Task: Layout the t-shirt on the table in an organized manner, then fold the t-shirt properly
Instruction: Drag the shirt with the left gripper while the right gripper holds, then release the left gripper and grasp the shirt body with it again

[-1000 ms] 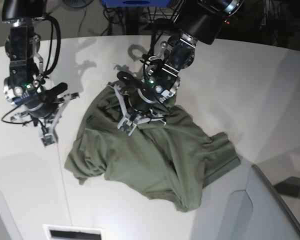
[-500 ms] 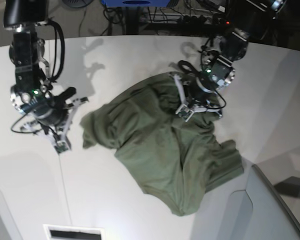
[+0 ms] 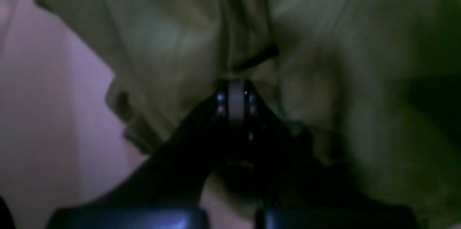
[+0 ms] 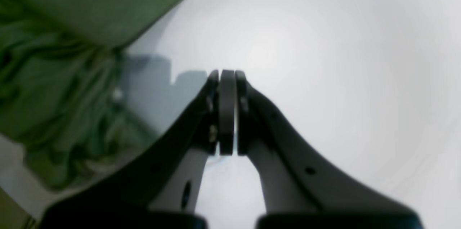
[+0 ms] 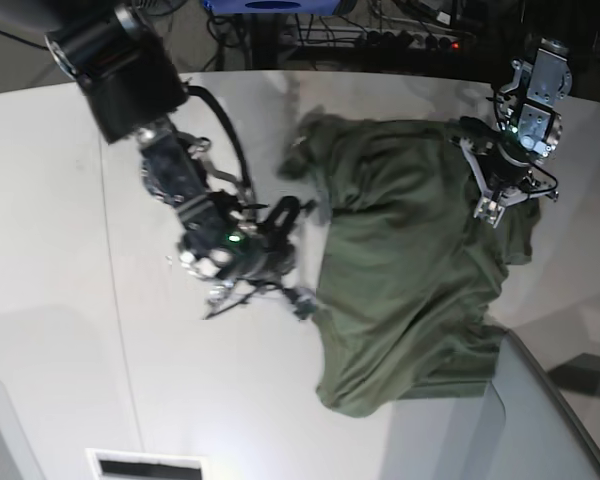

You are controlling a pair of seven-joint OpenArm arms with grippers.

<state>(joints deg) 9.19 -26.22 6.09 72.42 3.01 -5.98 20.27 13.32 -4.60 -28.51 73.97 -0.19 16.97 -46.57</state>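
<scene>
The olive-green t-shirt (image 5: 410,260) lies crumpled on the right half of the white table (image 5: 70,330), reaching from the far edge down to the angled panel. My left gripper (image 5: 488,205) is at the shirt's upper right, shut on a bunched fold of it. In the left wrist view its fingertips (image 3: 236,90) pinch the t-shirt (image 3: 162,41). My right gripper (image 5: 302,298) hovers just off the shirt's left edge. The right wrist view shows this gripper (image 4: 227,77) shut and holding nothing over the bare table (image 4: 324,59), with the t-shirt (image 4: 54,77) to its left.
A grey-white angled panel (image 5: 525,420) stands at the near right corner, touching the shirt's lower hem. A dark slot (image 5: 145,466) sits at the table's front edge. Cables and dark equipment (image 5: 380,30) line the floor beyond the far edge.
My left gripper has dragged the t-shirt to the right and toward the far edge, stretching it out. My right arm has swung from the far left to the shirt's left edge.
</scene>
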